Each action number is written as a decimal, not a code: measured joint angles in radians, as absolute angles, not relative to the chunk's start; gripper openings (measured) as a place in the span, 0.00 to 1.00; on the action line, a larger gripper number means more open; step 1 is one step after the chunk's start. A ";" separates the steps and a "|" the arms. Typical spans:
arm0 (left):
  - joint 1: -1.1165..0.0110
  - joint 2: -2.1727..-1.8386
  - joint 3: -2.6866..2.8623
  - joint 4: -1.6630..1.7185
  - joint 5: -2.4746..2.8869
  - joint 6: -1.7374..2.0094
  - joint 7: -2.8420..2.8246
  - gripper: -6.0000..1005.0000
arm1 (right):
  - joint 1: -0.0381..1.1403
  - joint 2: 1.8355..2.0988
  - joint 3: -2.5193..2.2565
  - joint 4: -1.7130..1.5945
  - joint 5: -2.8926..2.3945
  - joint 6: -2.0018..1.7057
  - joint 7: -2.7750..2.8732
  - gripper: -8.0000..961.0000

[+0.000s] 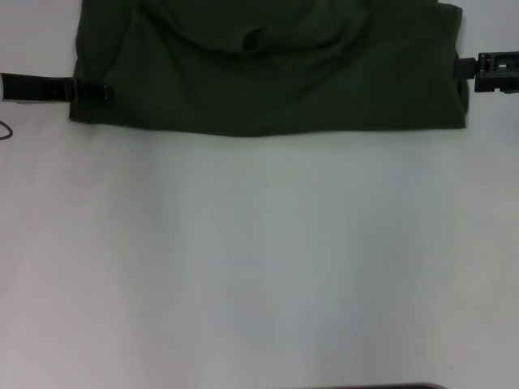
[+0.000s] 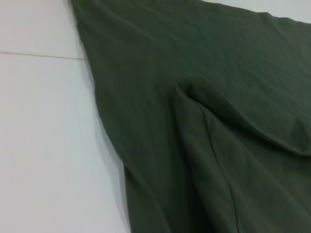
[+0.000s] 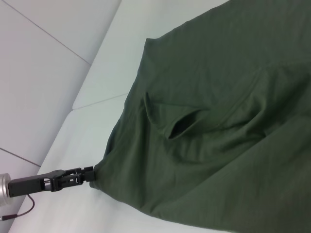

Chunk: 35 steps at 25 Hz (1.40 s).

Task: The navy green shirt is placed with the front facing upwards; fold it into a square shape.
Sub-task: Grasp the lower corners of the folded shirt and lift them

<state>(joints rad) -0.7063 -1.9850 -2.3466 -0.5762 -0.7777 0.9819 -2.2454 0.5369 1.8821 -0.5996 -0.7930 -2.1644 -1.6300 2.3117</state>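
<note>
The navy green shirt (image 1: 268, 81) lies across the far part of the white table, plain green side up, with a sagging fold (image 1: 259, 36) near its middle. No lettering shows. My left gripper (image 1: 93, 91) reaches in flat from the left and is open at the shirt's left edge; the right wrist view shows this gripper (image 3: 90, 174) at a corner of the cloth. At the right edge, my right gripper (image 1: 464, 67) is open at the shirt's side. The left wrist view holds only the shirt (image 2: 204, 121) with a raised crease.
The white table (image 1: 259, 259) stretches bare from the shirt's near hem toward me. A thin dark cable (image 1: 5, 130) lies at the left border. A table seam (image 2: 39, 54) runs beside the cloth.
</note>
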 joint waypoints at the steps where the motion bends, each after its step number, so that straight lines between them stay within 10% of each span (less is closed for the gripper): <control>1: -0.707 -1.985 -2.347 -0.576 -0.774 0.984 -2.246 0.73 | 0.536 1.882 -0.598 -0.793 -2.164 -1.630 2.312 0.97; 35: -0.731 -1.997 -2.287 -0.576 -0.745 1.037 -2.321 0.58 | 0.538 1.877 -0.597 -0.793 -2.163 -1.638 2.314 0.97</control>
